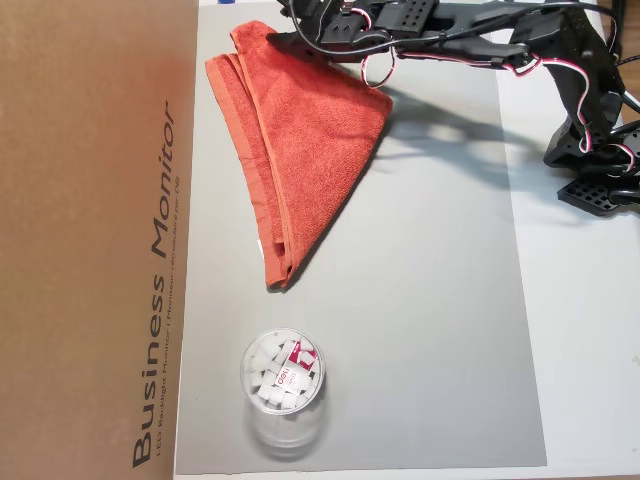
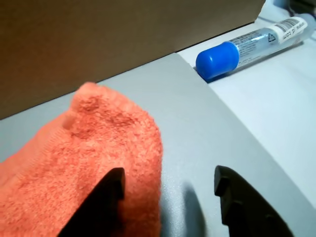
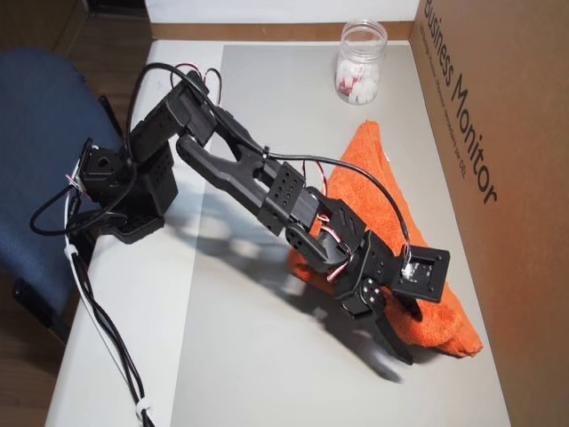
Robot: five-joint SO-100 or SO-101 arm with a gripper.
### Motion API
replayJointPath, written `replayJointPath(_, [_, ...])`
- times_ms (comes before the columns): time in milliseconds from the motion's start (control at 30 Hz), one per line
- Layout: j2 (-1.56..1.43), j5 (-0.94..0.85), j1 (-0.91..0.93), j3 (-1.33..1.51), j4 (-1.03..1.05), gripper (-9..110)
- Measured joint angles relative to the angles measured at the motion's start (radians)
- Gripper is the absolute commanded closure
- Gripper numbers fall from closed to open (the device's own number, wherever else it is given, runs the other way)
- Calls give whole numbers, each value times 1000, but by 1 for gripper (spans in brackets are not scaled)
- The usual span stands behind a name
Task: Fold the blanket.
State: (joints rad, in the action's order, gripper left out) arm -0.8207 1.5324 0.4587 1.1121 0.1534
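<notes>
The blanket (image 1: pixel 300 130) is an orange-red terry towel lying folded over into a rough triangle on the grey mat (image 1: pixel 430 300), next to the cardboard box. It also shows in the other overhead view (image 3: pixel 378 169) and the wrist view (image 2: pixel 98 148). My gripper (image 2: pixel 168 177) is open and low over the mat at the blanket's far corner. One finger (image 2: pixel 108 197) rests at the towel's edge and the other (image 2: pixel 237 202) is over bare mat. In the overhead views the gripper (image 1: pixel 290 25) (image 3: pixel 404 334) sits at that same corner. It holds nothing.
A large brown cardboard box (image 1: pixel 90 240) borders the mat along the blanket's side. A clear plastic cup (image 1: pixel 283 385) with white pieces stands on the mat beyond the blanket's pointed end. A blue-capped tube (image 2: pixel 252 44) lies beside the mat. The arm's base (image 3: pixel 116 196) stands on the white table.
</notes>
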Motion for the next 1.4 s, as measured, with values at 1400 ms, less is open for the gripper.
replayJointPath(1400, [-854, -262, -3, 738, 2, 98])
